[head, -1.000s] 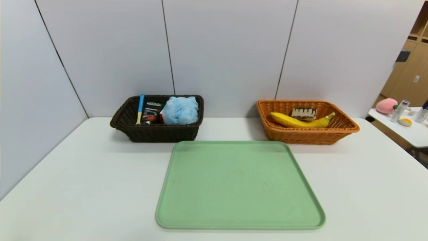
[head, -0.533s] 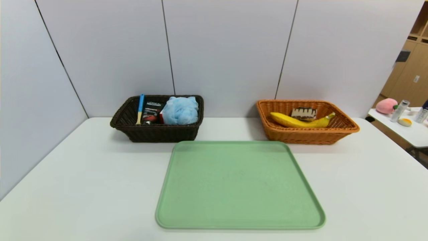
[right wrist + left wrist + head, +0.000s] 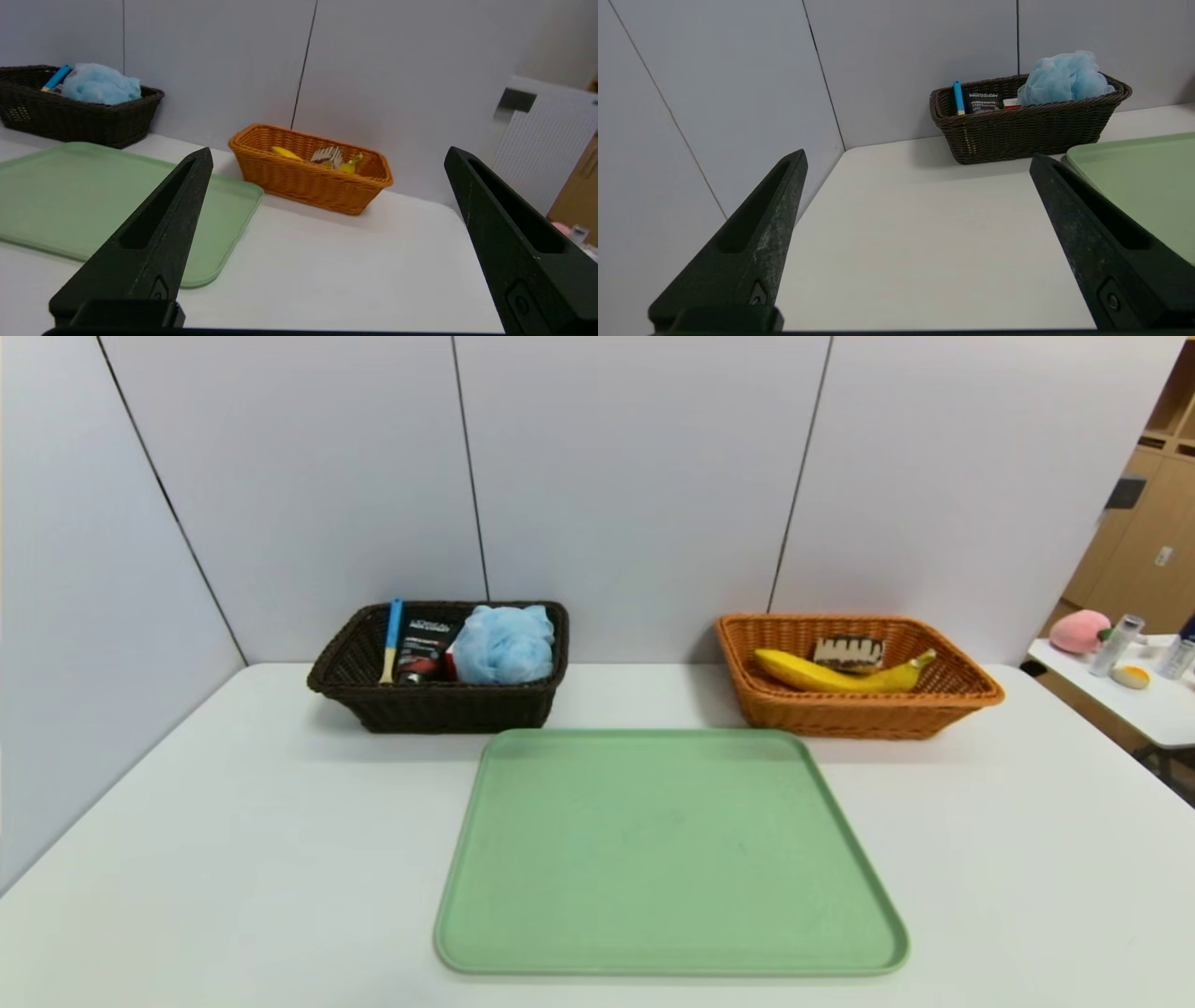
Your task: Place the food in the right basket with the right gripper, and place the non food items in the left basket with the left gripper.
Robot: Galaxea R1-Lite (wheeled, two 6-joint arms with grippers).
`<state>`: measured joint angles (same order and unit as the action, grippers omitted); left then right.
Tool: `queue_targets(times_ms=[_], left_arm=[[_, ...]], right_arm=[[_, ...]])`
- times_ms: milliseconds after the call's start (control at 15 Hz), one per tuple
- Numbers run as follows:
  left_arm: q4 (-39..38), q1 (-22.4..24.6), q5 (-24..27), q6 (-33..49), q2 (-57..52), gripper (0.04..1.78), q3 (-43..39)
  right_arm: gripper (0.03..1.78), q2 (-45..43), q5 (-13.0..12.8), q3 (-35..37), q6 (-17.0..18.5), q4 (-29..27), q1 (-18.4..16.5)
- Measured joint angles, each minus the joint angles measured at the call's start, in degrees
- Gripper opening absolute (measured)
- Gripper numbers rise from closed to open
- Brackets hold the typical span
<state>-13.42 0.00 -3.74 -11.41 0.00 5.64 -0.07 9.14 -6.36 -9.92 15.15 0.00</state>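
Observation:
The dark brown left basket (image 3: 373, 695) at the back left holds the yellow spoon with blue handle (image 3: 391, 639), the black squeeze tube (image 3: 422, 649), a sliver of the puzzle cube (image 3: 451, 665) and the light-blue bath pouf (image 3: 505, 644). The orange-tan right basket (image 3: 859, 714) at the back right holds the banana (image 3: 803, 674) and the cake slice (image 3: 848, 653). Neither arm shows in the head view. My left gripper (image 3: 917, 156) is open and empty over bare table near the front left. My right gripper (image 3: 327, 154) is open and empty near the front right.
An empty green tray (image 3: 667, 849) lies in the middle of the white table (image 3: 233, 821). Grey wall panels stand behind and to the left. A side table (image 3: 1144, 695) with a pink toy and bottles stands at the far right.

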Motion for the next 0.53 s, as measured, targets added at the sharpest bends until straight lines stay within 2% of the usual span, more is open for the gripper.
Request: queue_targets(times_ms=[133, 400, 533], left_arm=[[-0.4, 0.0, 0.0, -0.2, 0.0, 1.69, -1.6], [1.0, 0.0, 0.1, 0.5, -0.1, 1.69, -5.2], [3.6, 0.0, 0.2, 0.7, -0.1, 1.69, -5.5]], right_arm=[[1.71, 0.0, 0.0, 3.6, -1.0, 3.6, 0.0], [1.71, 0.0, -0.1, 6.1, 0.0, -6.8, 0.0], [1.71, 0.0, -1.5, 5.9, 0.2, -9.9, 0.0]])
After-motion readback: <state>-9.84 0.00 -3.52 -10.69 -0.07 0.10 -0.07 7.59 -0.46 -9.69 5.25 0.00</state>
